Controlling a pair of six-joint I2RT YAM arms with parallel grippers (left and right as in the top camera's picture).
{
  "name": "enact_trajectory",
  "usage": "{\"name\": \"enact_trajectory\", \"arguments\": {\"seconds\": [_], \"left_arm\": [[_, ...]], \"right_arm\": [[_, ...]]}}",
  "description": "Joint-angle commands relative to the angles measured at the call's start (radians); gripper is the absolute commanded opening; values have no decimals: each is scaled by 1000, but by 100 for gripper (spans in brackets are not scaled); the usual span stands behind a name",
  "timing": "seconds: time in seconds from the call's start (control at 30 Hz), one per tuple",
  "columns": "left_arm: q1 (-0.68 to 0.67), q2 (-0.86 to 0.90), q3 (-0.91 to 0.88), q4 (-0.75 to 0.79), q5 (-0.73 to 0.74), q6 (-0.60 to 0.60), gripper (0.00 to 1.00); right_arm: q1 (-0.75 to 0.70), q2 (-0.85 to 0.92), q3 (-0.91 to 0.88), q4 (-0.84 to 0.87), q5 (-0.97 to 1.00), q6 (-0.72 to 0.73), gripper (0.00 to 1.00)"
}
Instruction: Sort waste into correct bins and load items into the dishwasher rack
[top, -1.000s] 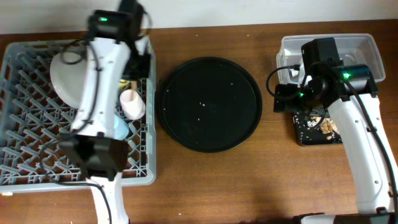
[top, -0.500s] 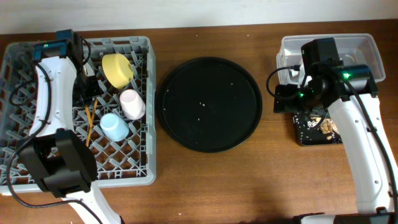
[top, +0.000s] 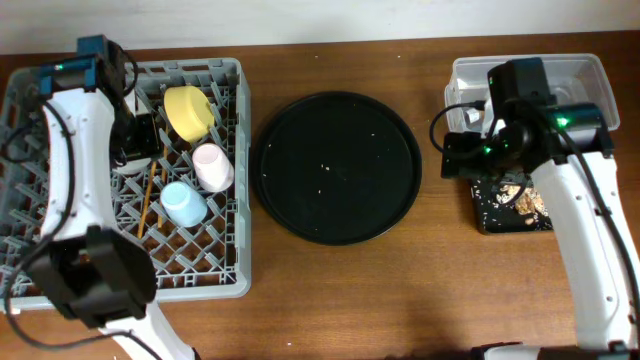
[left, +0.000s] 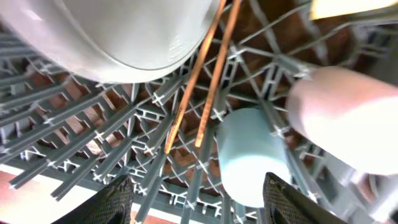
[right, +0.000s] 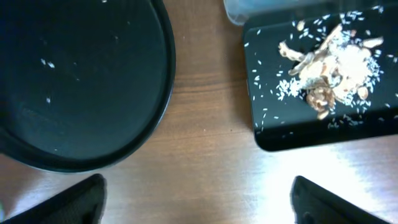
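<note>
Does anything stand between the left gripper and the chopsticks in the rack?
Nothing visible does. The chopsticks lie uncovered in the rack below the open left gripper, with the white plate and the blue cup beside them.

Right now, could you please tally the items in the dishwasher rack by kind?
Plate: 1
Bowl: 1
Cups: 2 (pink cup, blue cup)
Chopsticks: 2
Total: 6
</note>
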Motion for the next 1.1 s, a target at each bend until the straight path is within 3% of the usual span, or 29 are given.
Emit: {"name": "enact_trajectory", "arguments": {"seconds": [0.0, 0.27, 0.63, 0.77, 0.87, 1.07], "left_arm": [[-58, -158, 31, 3, 19, 9, 99], [-85, -191, 31, 3, 97, 9, 99], [-85, -191, 31, 3, 97, 9, 99], [-85, -191, 31, 3, 97, 9, 99], [-85, -191, 31, 3, 97, 9, 99], [-85, -191, 31, 3, 97, 9, 99]], "right_arm": [[3, -118, 60, -29, 38, 4, 99], [3, -354, 59, -156, 110, 5, 98], [3, -301, 51, -127, 101, 8, 99], [3, -499, -195, 237, 101, -8, 98], [3, -808, -629, 609, 92, -49, 98], [-37, -1268, -1213, 1046, 20, -45, 98]]}}
